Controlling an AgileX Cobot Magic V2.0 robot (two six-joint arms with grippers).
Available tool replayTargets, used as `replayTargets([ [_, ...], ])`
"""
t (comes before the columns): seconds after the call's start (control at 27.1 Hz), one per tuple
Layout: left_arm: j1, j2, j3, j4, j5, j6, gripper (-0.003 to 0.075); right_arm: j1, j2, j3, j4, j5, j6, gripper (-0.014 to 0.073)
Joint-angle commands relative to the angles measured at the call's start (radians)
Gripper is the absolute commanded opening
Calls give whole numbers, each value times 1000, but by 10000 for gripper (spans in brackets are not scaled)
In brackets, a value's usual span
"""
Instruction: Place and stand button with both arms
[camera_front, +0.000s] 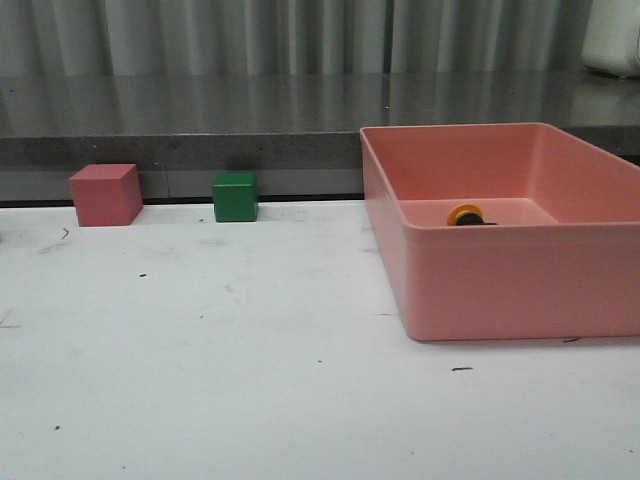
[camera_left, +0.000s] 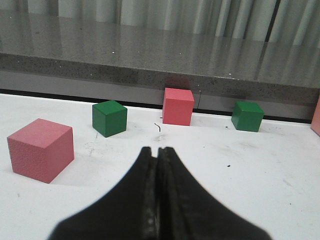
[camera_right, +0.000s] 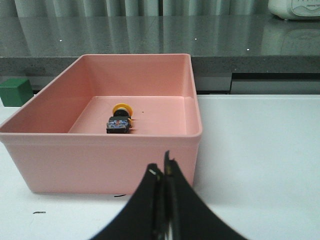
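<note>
The button (camera_right: 119, 119) lies on its side on the floor of the pink bin (camera_right: 60, 150), yellow cap toward the far wall, blocky dark body toward the camera. From the front its yellow cap (camera_front: 465, 215) and part of its dark body show over the bin's front wall (camera_front: 520, 285). My right gripper (camera_right: 161, 167) is shut and empty, well above the table just outside the bin's near wall. My left gripper (camera_left: 155, 150) is shut with nothing in it, above the white table facing several cubes. Neither arm shows in the front view.
A pink cube (camera_front: 105, 194) and a green cube (camera_front: 235, 196) stand at the table's back edge. The left wrist view shows a near pink cube (camera_left: 41, 149), a green cube (camera_left: 109, 118), a pink cube (camera_left: 178, 106) and a green cube (camera_left: 247, 116). A dark grey ledge (camera_front: 200, 120) runs behind.
</note>
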Motion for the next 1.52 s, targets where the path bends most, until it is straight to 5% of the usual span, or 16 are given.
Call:
replayTargets([
  [0.0, 0, -22, 15, -10, -91, 0, -20, 2, -18, -3, 3, -85, -8, -70],
  [0.3, 0, -22, -18, -10, -488, 0, -20, 2, -18, -95, 3, -198, -8, -70],
  [0.67, 0, 162, -351, -10, -88, 0, -20, 2, 230, -477, 3, 102, -8, -69],
  [1.04, 0, 369, -421, -5, -102, 0, -17, 2, 436, -547, 15, 106, -8, -66],
  [1.15, 0, 369, -421, -5, -100, 0, 118, 2, 436, -547, 15, 103, -8, 59],
  [1.33, 0, 369, -421, -5, -100, 0, 596, 2, 436, -547, 15, 101, -8, 522],
  [1.4, 0, 369, -421, -5, -100, 0, 689, 2, 438, -547, 15, 100, -8, 644],
  [1.48, 0, 369, -421, -5, -100, 0, 690, 2, 445, -547, 15, 93, -8, 654],
])
